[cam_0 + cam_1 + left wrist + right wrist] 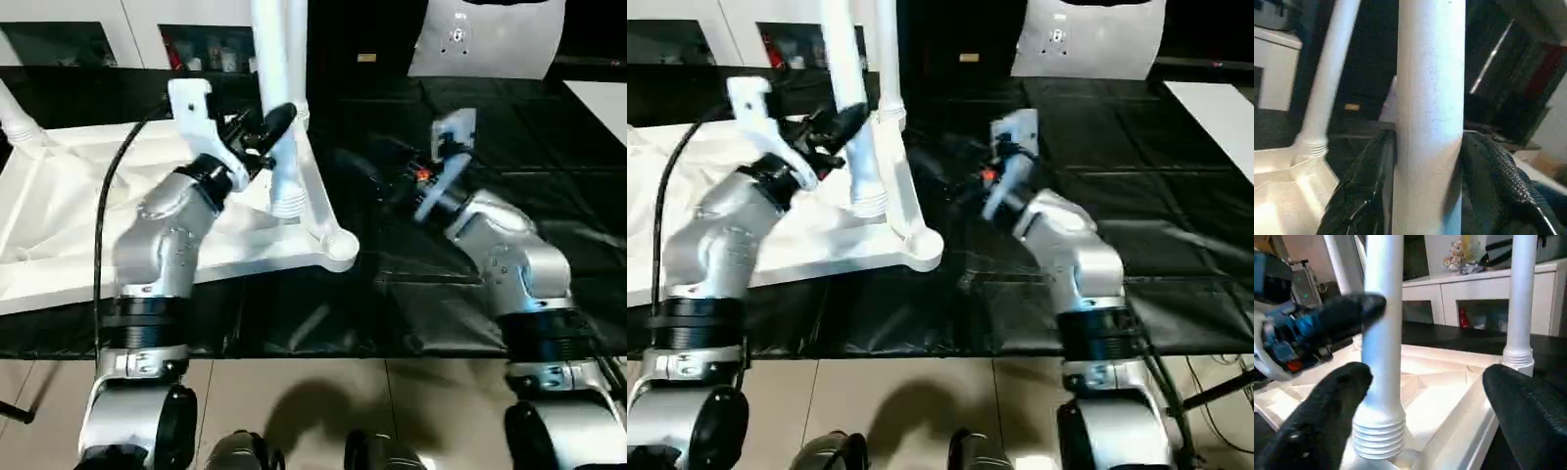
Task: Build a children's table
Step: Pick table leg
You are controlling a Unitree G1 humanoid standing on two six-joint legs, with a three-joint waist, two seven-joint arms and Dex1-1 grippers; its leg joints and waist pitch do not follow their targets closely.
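Note:
The white tabletop [69, 211] lies upside down on the black workbench, ribbed underside up. My left gripper [272, 132] is shut on a white leg [284, 157] and holds it upright; its black fingers [1369, 186] press on both sides of the shaft. The leg's threaded end [1378, 435] hangs just above the underside, back-left of the near right corner socket [338, 245]. Another leg [1520, 308] stands in the far right corner, and a third leg [15, 122] rises at the far left. My right gripper [1427, 377] is open, facing the held leg from the right.
A black cable [108, 186] loops from my left arm over the tabletop. A white panel [485, 39] stands at the back and a white sheet [602, 98] lies at the far right. The workbench's front edge [313, 354] runs just before my forearms.

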